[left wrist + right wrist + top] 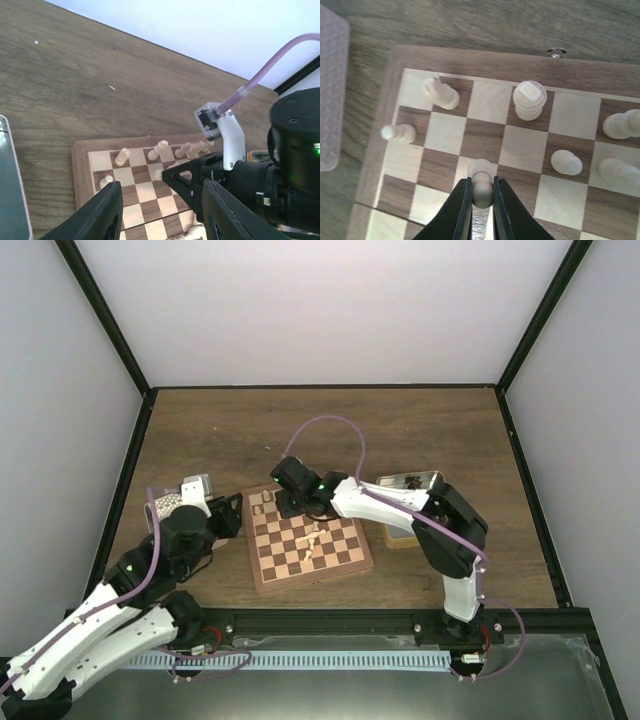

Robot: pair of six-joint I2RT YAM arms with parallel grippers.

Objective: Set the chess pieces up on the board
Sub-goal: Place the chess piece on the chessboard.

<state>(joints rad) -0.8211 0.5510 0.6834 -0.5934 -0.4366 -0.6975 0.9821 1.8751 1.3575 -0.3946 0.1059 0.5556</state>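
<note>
**Right gripper pinches a cream pawn at the board's far left corner; left gripper stands wide and empty**

The wooden counter (250, 430) carries everything, and the two arms reach in from its near edge. The board (310, 583) lies near the middle of the counter, slightly turned, with tan and dark checks inside a plain brown rim. A silver tin (188, 488) sits just off the board's left side, partly hidden behind the left arm. A second tin (410, 480) lies off the right side, behind the right arm.

The left gripper (162, 215) is at the board's left edge, its jaws spread wide with nothing between them. The right gripper (482, 205) is over the far left corner of the board. Its jaws are drawn narrow around the head of a pale pawn (482, 175). The pawn's base is over a light square in the third row from the far rim. Whether the base touches the board cannot be told.

The other chess pieces (312, 540) are all cream and are scattered over the squares. In the right wrist view a rook (529, 100) stands upright in the far row. A knight-like piece (441, 93) stands upright near the corner, and a small pawn (398, 133) stands upright by the left rim. More pieces stand upright toward the right of that view, and others lie toppled near the middle of the board.
</note>
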